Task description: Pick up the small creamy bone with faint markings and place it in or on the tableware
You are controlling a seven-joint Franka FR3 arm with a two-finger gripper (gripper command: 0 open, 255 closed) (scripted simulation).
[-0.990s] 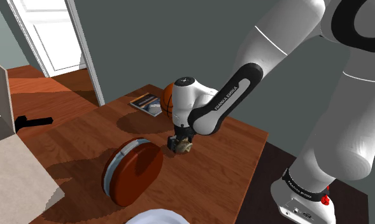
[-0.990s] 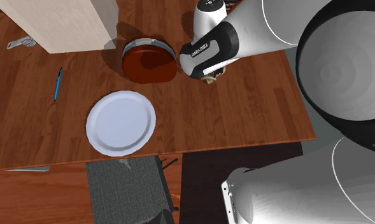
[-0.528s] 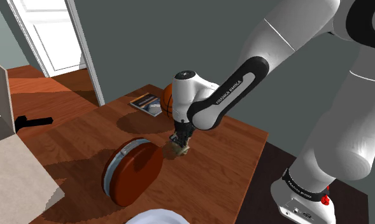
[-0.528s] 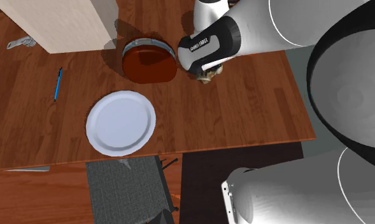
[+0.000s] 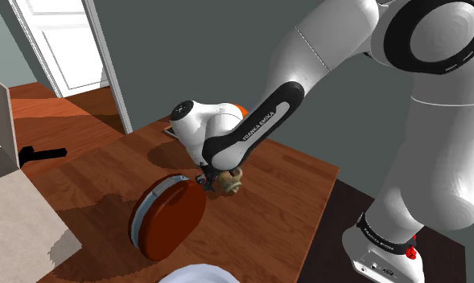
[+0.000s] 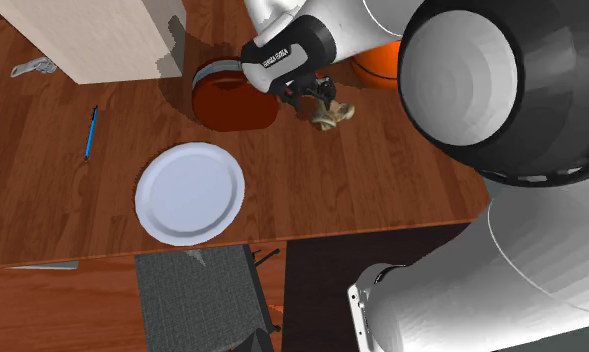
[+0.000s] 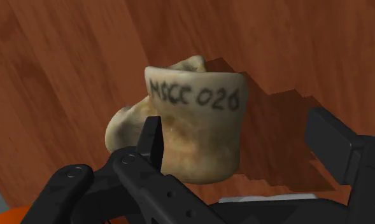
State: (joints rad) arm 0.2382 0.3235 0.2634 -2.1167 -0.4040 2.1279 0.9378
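Small creamy bone with black lettering along its upper band sat between the fingers of the all-black two-finger gripper. Jaws stood wide apart: one finger lay against the bone's side, the other was clearly off it, so nothing was clasped. Second exterior view: bone just beside the round red-brown case with a grey rim, gripper close over it, above the brown wooden table. Contact between bone and wood could not be confirmed. Flat white round plate lay near the case, apart from the bone. Shoulder view: bone just beside the case, which stood on edge.
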